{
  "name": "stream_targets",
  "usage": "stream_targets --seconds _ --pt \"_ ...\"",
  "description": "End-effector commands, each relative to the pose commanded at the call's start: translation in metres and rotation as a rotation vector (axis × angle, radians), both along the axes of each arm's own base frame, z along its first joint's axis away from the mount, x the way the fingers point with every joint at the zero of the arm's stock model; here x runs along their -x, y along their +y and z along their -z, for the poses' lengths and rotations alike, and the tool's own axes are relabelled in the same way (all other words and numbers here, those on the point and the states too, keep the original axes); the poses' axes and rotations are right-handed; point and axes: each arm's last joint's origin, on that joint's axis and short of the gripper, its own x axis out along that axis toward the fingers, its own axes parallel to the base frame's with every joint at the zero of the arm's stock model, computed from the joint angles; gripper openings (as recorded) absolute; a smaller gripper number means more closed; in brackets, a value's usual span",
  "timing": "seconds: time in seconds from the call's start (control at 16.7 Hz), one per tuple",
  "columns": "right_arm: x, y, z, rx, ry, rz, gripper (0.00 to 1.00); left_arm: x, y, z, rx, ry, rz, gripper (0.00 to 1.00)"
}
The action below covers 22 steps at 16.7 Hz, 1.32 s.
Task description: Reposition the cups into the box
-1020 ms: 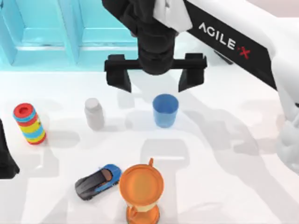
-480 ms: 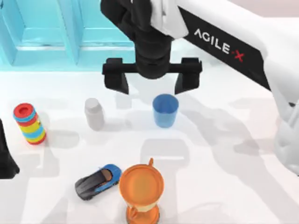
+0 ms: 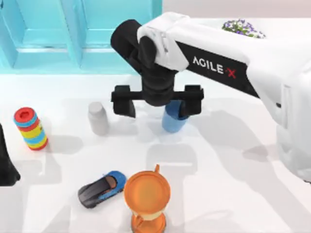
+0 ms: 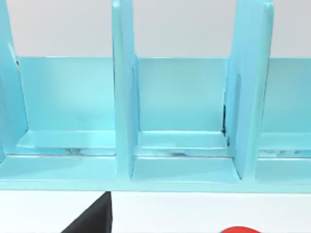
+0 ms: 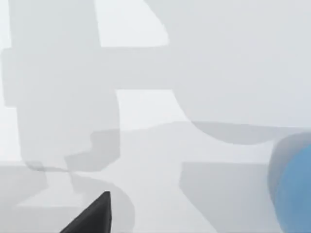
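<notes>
Blue cup upright mid-tabletop, in front of the turquoise box, its rim hidden under the right gripper. Gripper fingers spread wide; one finger overlaps the cup's right edge, the other hangs apart toward the grey bottle. Left arm parked at the table's left edge; whether its gripper is spread or pressed together, cannot tell.

White arm, black fingers

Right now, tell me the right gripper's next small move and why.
Probably close the right gripper about where it is, onto the blue cup. Its open fingers are already at the blue cup: one finger overlaps the cup's top.
</notes>
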Motion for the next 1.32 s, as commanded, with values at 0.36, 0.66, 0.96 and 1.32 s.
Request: stream_targets --seconds 0.36,0.66,0.96,1.32 --pt "0.0000 -0.0001 0.0017 0.000 0.000 0.000 0.85 0.0000 0.0000 0.0000 0.000 0.000 0.000 1.00" --pt "0.0000 -0.0001 0.0017 0.000 0.000 0.000 0.47 0.0000 0.0000 0.0000 0.000 0.000 0.000 1.00" --pt "0.0000 -0.0001 0.0017 0.000 0.000 0.000 0.10 0.0000 0.0000 0.0000 0.000 0.000 0.000 1.00" --pt "0.0000 -0.0001 0.0017 0.000 0.000 0.000 0.00 0.0000 0.0000 0.0000 0.000 0.000 0.000 1.00"
